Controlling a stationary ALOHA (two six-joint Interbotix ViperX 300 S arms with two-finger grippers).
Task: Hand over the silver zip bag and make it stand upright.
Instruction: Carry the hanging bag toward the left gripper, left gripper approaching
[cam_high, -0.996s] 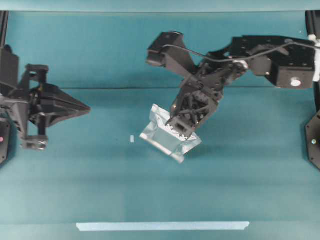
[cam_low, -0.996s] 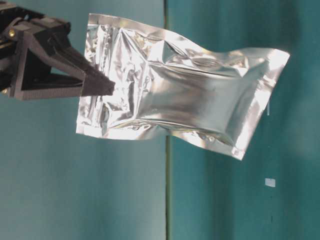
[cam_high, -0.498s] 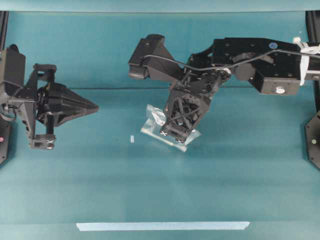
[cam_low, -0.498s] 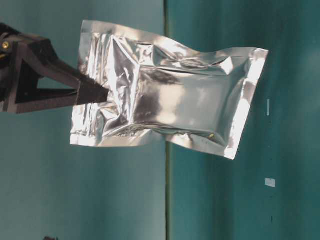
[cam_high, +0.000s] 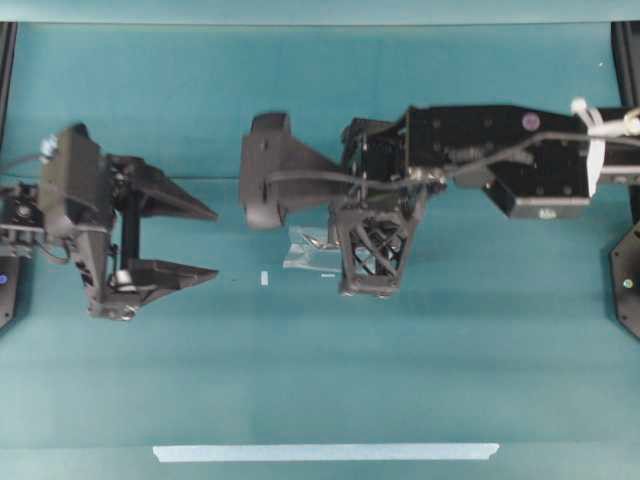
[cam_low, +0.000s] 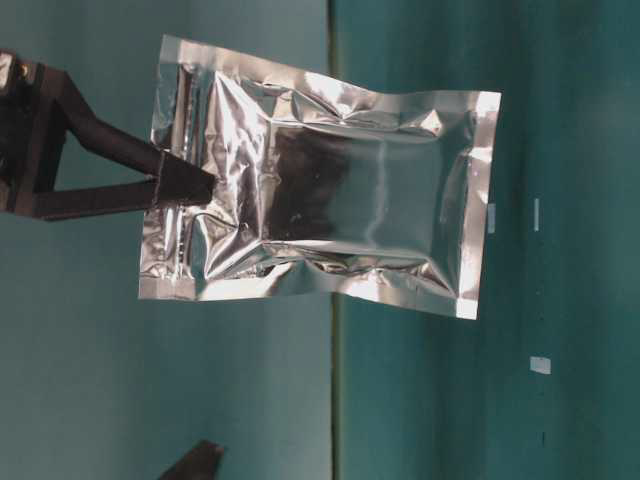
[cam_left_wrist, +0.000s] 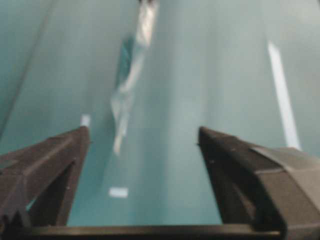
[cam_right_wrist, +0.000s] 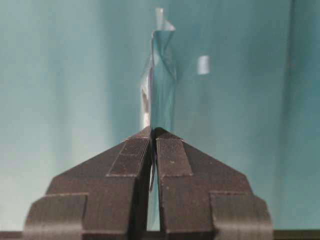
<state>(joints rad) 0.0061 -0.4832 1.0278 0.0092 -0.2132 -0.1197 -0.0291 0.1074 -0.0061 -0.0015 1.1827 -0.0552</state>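
Silver zip bag (cam_low: 320, 205) in right gripper (cam_right_wrist: 154, 134)

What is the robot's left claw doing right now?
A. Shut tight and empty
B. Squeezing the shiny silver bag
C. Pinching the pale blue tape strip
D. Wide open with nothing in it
D: the left gripper has its jaws spread wide apart with only table between them, while the right gripper pinches the silver zip bag.

The right pincer (cam_right_wrist: 154, 135) is clamped tight, pointing downward, while the left pincer (cam_high: 205, 243) gapes wide, pointing level.
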